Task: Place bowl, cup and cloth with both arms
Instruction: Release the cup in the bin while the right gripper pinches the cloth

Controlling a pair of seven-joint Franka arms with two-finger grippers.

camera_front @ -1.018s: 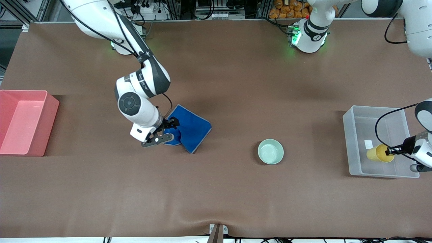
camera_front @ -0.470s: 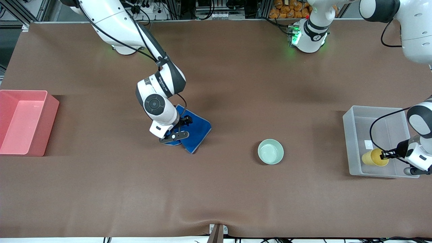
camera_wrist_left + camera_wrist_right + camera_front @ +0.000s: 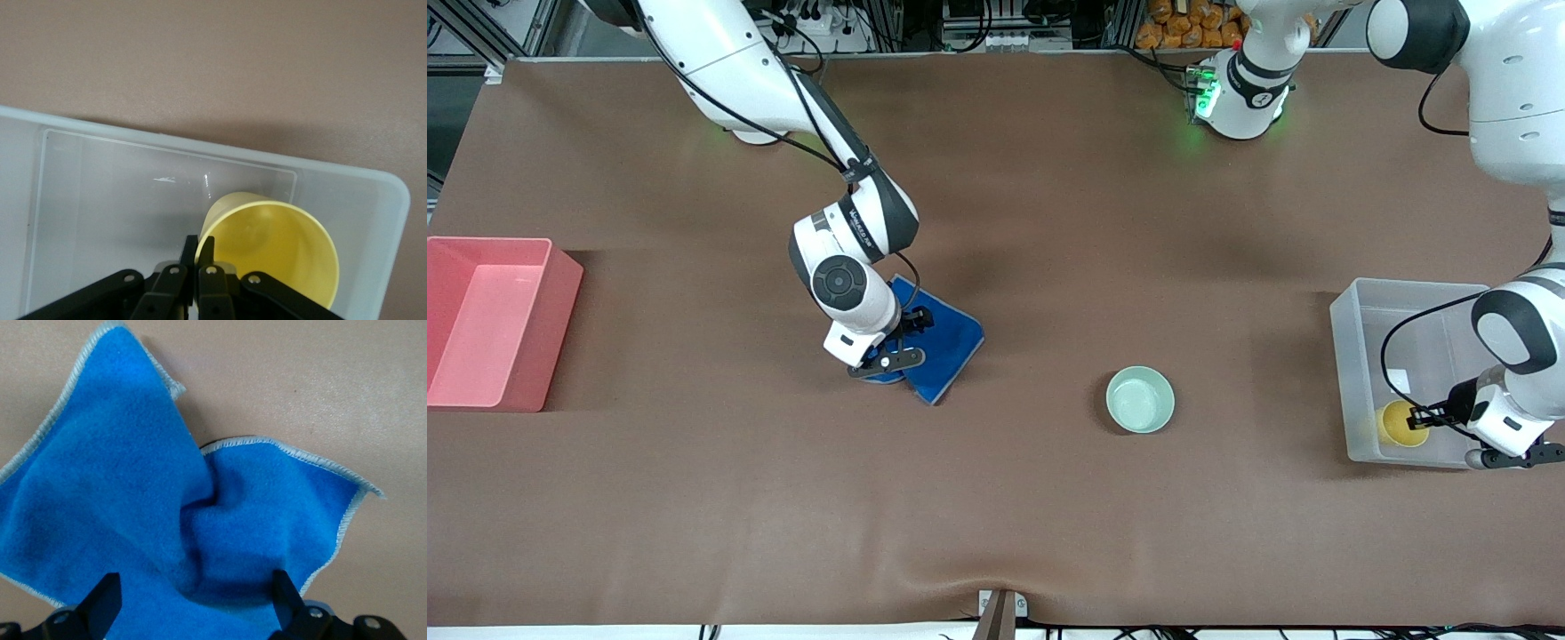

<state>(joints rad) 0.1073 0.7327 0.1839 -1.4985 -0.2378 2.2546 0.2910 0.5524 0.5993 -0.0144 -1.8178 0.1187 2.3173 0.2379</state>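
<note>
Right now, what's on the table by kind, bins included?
Bins: 2, a pink plastic bin and a clear plastic bin
Yellow tumbler cup: 1
Pale mint-green bowl: 1
Royal-blue towel cloth: 1
Total: 5

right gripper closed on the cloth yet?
No. In the right wrist view the right gripper has its fingers spread wide apart, straddling the bunched blue cloth on the table without pinching it.

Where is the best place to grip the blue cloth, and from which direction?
Probably the raised fold at the middle of the cloth, taken from straight above. The cloth lies bunched on the table, so the ridge stands up, and the open right claw already straddles it.
</note>
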